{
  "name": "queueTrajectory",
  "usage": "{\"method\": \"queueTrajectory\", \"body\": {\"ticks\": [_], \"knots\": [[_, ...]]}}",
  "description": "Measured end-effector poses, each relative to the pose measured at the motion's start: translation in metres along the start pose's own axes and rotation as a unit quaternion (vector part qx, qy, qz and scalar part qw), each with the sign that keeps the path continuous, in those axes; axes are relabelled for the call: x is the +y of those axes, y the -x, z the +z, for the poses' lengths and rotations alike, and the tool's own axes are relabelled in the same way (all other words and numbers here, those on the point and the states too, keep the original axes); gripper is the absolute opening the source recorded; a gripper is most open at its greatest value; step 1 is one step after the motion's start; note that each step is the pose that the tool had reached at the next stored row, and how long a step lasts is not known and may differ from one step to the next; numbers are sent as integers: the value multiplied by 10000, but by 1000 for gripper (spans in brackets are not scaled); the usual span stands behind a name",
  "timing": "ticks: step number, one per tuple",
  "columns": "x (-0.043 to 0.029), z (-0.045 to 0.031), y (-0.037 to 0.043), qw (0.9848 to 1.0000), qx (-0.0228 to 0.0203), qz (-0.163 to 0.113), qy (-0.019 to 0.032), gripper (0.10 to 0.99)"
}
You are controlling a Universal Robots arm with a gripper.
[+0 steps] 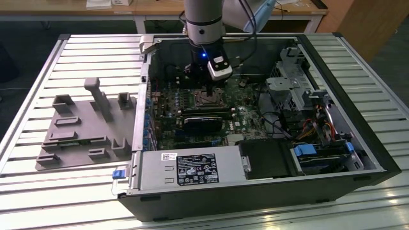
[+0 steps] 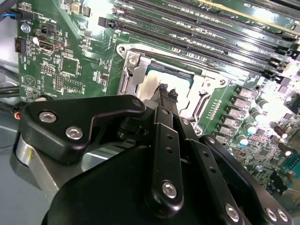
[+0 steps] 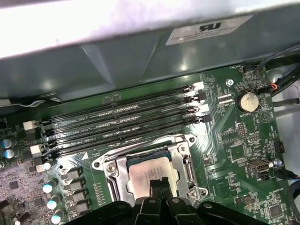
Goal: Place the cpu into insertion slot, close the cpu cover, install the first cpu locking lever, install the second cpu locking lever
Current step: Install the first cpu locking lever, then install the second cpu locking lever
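Note:
The cpu [image 3: 147, 169] lies flat in its socket on the green motherboard, its pale silver top showing in both wrist views [image 2: 153, 80]. The cpu cover [image 3: 185, 161], a silvery frame, lies down around it [image 2: 135, 70]. My gripper [image 3: 160, 182] hangs directly over the cpu, fingertips pressed together and just above or touching the metal top [image 2: 167, 91]. Nothing sits between the fingers. In the exterior view the gripper [image 1: 211, 89] reaches down into the open computer case over the socket [image 1: 208, 98]. Whether the locking levers are latched is hidden.
Memory slots [image 3: 122, 119] run beside the socket, and a coin battery [image 3: 247, 101] sits near the board's edge. The case wall [image 3: 140, 56] rises behind. A black card [image 1: 204, 122], power supply [image 1: 191, 167] and drive cage [image 1: 294, 91] crowd the case. A grey fixture [image 1: 83, 129] lies on the exterior view's left.

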State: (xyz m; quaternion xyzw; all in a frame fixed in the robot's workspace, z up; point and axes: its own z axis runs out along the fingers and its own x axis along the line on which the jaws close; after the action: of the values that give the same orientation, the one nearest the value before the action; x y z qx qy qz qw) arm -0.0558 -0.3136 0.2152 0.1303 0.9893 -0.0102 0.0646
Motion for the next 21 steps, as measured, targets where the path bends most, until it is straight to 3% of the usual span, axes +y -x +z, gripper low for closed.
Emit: {"method": "queueTrajectory", "body": {"ticks": [11,21], "knots": [[0,-179,24,10000,0,0,0,102],[0,-185,24,10000,2,1,7,102]]}}
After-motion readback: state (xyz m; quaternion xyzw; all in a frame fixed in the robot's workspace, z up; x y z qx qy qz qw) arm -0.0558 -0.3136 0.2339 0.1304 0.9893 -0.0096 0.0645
